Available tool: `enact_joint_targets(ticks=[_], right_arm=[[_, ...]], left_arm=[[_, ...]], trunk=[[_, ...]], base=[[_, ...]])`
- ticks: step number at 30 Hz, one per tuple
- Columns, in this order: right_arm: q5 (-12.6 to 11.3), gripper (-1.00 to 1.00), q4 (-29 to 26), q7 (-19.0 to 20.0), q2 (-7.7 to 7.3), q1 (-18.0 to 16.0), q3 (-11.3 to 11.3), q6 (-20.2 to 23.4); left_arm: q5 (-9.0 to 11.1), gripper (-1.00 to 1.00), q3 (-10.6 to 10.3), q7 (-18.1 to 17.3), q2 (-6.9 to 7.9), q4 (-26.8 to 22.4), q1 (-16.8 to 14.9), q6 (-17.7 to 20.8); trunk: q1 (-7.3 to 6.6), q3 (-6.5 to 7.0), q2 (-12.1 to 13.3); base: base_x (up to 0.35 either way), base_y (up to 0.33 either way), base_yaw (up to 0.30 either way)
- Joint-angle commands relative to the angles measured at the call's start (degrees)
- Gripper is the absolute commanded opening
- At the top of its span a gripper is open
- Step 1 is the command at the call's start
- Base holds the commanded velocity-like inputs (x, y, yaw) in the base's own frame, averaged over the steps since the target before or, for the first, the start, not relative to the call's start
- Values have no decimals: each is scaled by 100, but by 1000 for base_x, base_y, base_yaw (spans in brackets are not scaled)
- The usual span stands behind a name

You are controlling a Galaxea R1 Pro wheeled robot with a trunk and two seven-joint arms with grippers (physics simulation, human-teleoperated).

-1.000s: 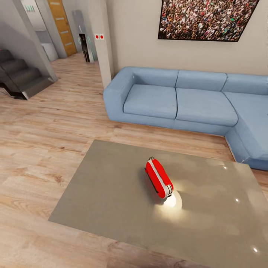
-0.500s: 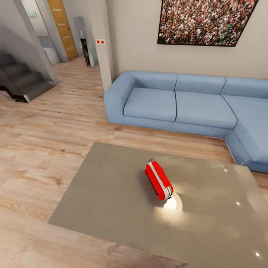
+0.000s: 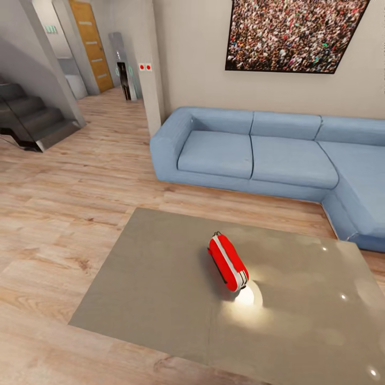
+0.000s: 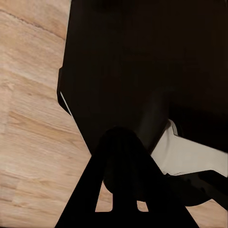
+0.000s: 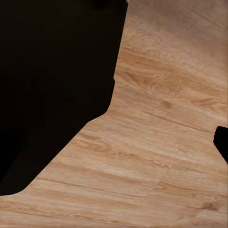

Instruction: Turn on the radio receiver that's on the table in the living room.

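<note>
The red radio receiver (image 3: 228, 262) lies on its side near the middle of the table (image 3: 149, 278), a low table with a glossy grey-beige top. A white stripe runs along the radio's upward edge, a thin dark wire handle hangs at its left side, and its dial is hidden. In the left wrist view the left gripper (image 4: 121, 142) is a dark silhouette whose fingers meet at one tip, over wood floor and my dark base. The right wrist view has wood floor, a dark mass and a dark sliver (image 5: 221, 142) at the edge; I cannot tell the right gripper's state.
A blue L-shaped sofa (image 3: 256, 152) stands behind the table under a framed crowd picture (image 3: 294, 32). Light wood floor (image 3: 64, 214) surrounds the table. Dark stairs (image 3: 32, 115) and a hallway with an orange door (image 3: 92, 43) lie at the far left.
The whole picture has shifted a little, so the camera moved: sofa and wall sit slightly lower in view. The radio lies in the same place on the table.
</note>
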Motion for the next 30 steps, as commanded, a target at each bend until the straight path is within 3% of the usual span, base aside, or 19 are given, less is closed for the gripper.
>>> enact_joint_targets(ticks=[1, 10, 19, 24, 30], right_arm=[[0, 100, 0, 0, 3, 4, 0, -10], [0, 100, 0, 32, -4, 11, 2, -20], [43, 100, -11, 55, -47, 11, 33, 4], [82, 100, -17, 54, -48, 11, 330, 8], [74, 100, -18, 54, -53, 11, 387, 9]], left_arm=[[2, -100, 0, 0, -3, 0, 2, -7], [8, -100, 0, -1, 12, 0, 12, -20], [-11, -100, 0, -1, 137, -12, 13, 0], [-41, -100, 6, -1, 151, -54, 14, -17], [-34, -100, 4, -1, 153, -63, 14, -13]], trunk=[[0, 10, 0], [0, 88, 0], [0, 100, 0], [0, 100, 0], [0, 100, 0]], base=[[0, 0, 0], [0, 0, 0], [0, 0, 0], [0, 0, 0], [0, 0, 0]])
